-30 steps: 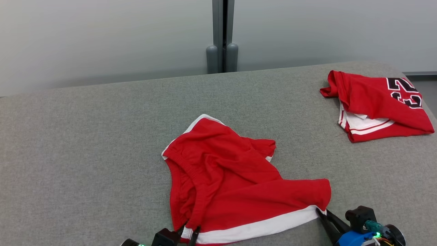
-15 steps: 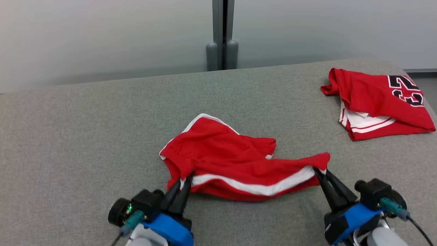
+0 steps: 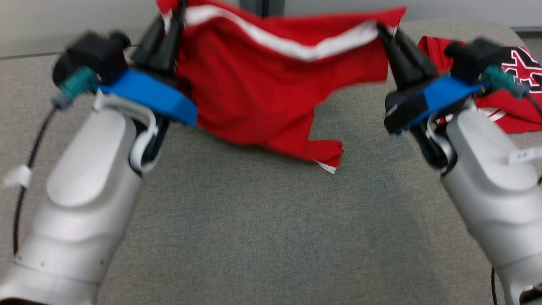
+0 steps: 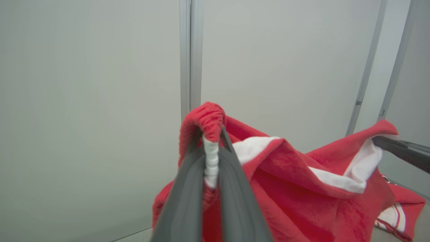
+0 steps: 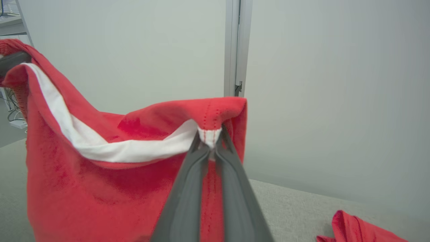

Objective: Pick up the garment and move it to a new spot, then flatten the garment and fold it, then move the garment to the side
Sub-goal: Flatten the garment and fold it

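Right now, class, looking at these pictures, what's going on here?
A two-armed robot holds a red cloth garment with a white band up by its banded edge. The left claw and right claw are each shut on one end, and the cloth hangs over the grey fabric tabletop. A second red garment with black numerals lies to the right, untouched.

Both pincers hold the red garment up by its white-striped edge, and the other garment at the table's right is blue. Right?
No: the other garment is red, with black-and-white lettering, as the head view shows. The rest holds: left pincer and right pincer both grip the white-striped edge of the red garment, held up over the table.
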### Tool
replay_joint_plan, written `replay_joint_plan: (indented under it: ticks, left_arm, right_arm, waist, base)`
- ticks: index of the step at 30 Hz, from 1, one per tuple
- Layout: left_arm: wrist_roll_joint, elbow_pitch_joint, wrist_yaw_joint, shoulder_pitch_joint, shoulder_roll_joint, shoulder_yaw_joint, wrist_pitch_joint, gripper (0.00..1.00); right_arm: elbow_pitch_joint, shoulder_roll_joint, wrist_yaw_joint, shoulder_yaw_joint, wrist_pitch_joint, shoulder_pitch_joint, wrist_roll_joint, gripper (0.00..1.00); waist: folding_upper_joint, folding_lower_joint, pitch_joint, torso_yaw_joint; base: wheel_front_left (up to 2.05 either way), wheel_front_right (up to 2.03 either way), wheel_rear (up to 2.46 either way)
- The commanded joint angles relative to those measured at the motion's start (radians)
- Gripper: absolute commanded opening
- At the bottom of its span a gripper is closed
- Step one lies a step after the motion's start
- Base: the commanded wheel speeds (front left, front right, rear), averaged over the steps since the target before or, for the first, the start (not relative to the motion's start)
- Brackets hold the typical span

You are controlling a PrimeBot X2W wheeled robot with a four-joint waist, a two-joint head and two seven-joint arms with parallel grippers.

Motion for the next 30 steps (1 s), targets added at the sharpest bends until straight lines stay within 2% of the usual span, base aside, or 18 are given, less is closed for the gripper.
replay_joint_plan:
  ticks: [1,5,9,15,19,22,27,30]
  left_arm:
    - [-0.015,0.015,-0.001,-0.071,0.005,-0.004,0.008,0.0]
    - [-0.065,0.095,-0.001,-0.321,0.002,-0.02,0.008,0.0]
    - [-0.082,0.17,-0.001,-0.515,-0.007,-0.058,-0.009,0.0]
    - [-0.142,0.264,-0.001,-0.658,-0.029,-0.102,-0.035,0.0]
    - [-0.166,0.297,-0.001,-0.598,-0.025,-0.156,-0.041,0.0]
    - [-0.19,0.276,-0.001,-0.511,-0.019,-0.15,-0.042,0.0]
    - [-0.183,0.194,-0.001,-0.265,-0.017,-0.152,-0.043,0.0]
    - [-0.182,0.124,-0.001,-0.118,-0.032,-0.092,-0.043,0.0]
  right_arm:
    - [0.026,0.005,0.0,0.0,0.005,-0.069,0.016,0.0]
    - [0.138,0.034,0.0,-0.032,0.012,-0.298,0.111,0.0]
    - [0.227,0.048,0.0,-0.034,0.007,-0.471,0.155,0.0]
    - [0.333,0.067,0.0,-0.01,-0.004,-0.59,0.182,0.0]
    - [0.398,0.068,0.0,0.029,-0.008,-0.532,0.204,0.0]
    - [0.421,0.091,0.0,0.056,-0.01,-0.474,0.229,0.0]
    - [0.383,0.077,0.0,0.111,-0.011,-0.32,0.244,0.0]
    - [0.333,0.049,0.0,0.135,-0.011,-0.212,0.237,0.0]
  waist:
    - [-0.0002,-0.0004,0.04,0.018]
    - [-0.0002,-0.0004,0.104,0.013]
    - [-0.0002,-0.0004,0.14,0.006]
    - [-0.0002,-0.0004,0.159,0.009]
    - [-0.0002,-0.0004,0.162,0.01]
    - [-0.0002,-0.0004,0.164,0.01]
    - [-0.0002,-0.0004,0.162,0.017]
    - [-0.0002,-0.0004,0.145,0.036]
  base:
    - [0.0,0.0,0.0]
    - [0.0,0.0,0.0]
    - [0.0,0.0,0.0]
    - [0.0,0.0,0.0]
    - [0.0,0.0,0.0]
    - [0.0,0.0,0.0]
    - [0.0,0.0,0.0]
    - [0.0,0.0,0.0]
